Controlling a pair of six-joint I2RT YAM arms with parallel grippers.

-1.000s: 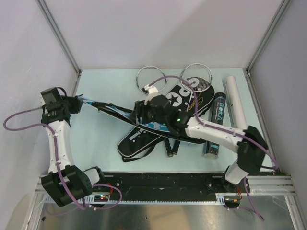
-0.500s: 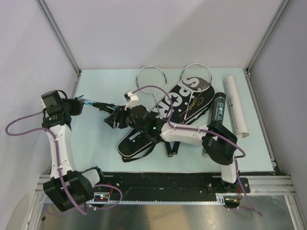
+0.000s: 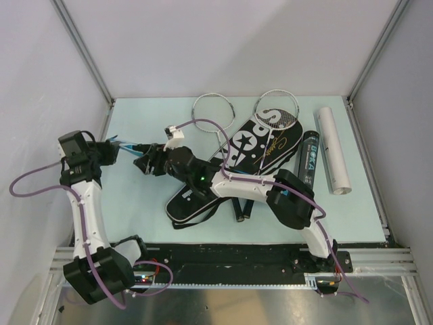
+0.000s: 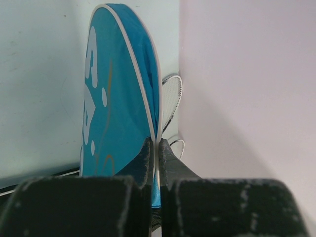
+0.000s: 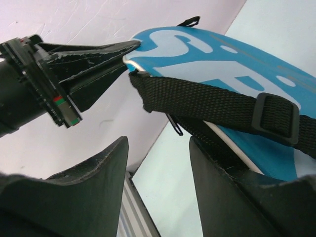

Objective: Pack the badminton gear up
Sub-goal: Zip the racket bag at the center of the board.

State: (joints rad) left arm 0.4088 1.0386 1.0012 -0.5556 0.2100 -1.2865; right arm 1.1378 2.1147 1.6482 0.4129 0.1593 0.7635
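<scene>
My left gripper [image 3: 116, 147] is shut on the white-piped tip of a blue "SPORT" racket bag [image 4: 118, 98] and holds it on edge off the table near the left wall. My right gripper [image 5: 158, 168] stands open just below that same end of the blue bag [image 5: 237, 64], close to the left fingers [image 5: 89, 64]. The bag's black webbing strap [image 5: 212, 106] and a zip pull hang over the gap; nothing is between the jaws. A black "SPORT" bag [image 3: 267, 139] lies flat, with racket heads [image 3: 213, 110] showing behind it.
A second black bag [image 3: 193, 201] lies near the front, with racket handles [image 3: 243, 208] beside it. A black shuttle tube [image 3: 308, 159] and a white tube [image 3: 333, 150] lie at the right. The left wall is close behind my left gripper.
My right arm has swept left along the blue bag, from mid-table to its held tip, jaws still open. The left gripper has kept its hold and barely moved.
</scene>
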